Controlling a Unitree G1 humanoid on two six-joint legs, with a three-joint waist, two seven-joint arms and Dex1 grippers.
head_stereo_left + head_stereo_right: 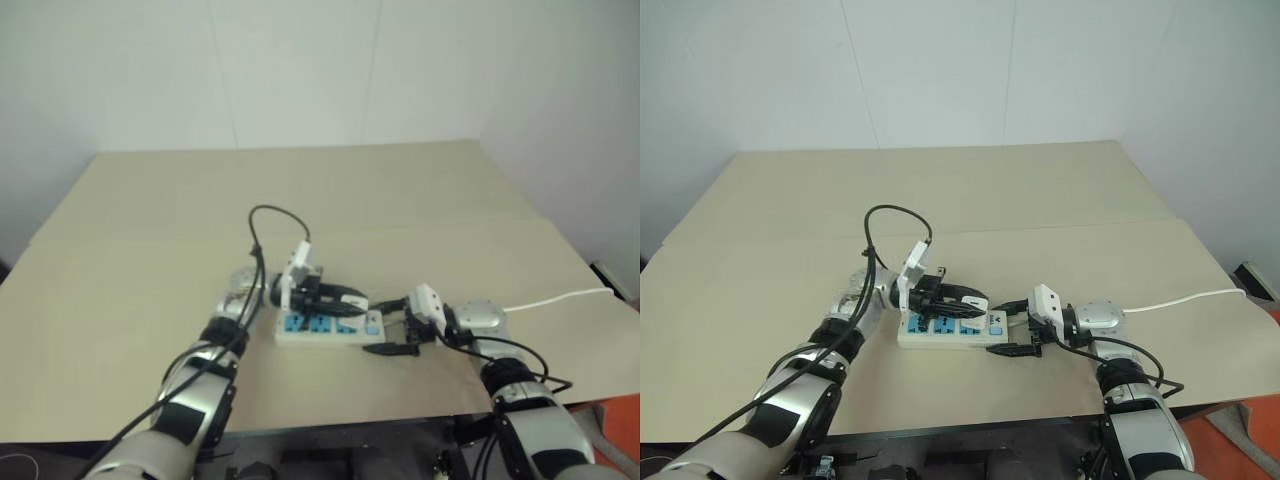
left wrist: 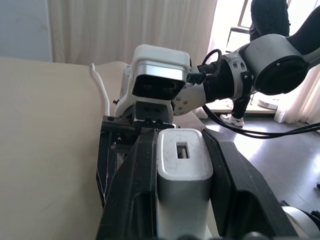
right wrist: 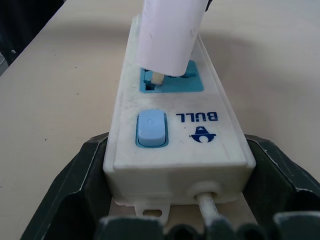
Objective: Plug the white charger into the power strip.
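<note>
right wrist view: the right gripper [image 3: 172, 200] clamps the switch end of the strip [image 3: 175, 130] on the table [image 3: 60, 90]. the left gripper [image 1: 975, 297] pinches the charger [image 3: 170, 35], whose prongs sit at the blue socket nearest the switch, not fully in.

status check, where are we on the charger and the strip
Left gripper shut on charger, pins at the socket nearest the switch, not seated. Right gripper clamps power strip at its cord end. Nothing in the way.
</note>
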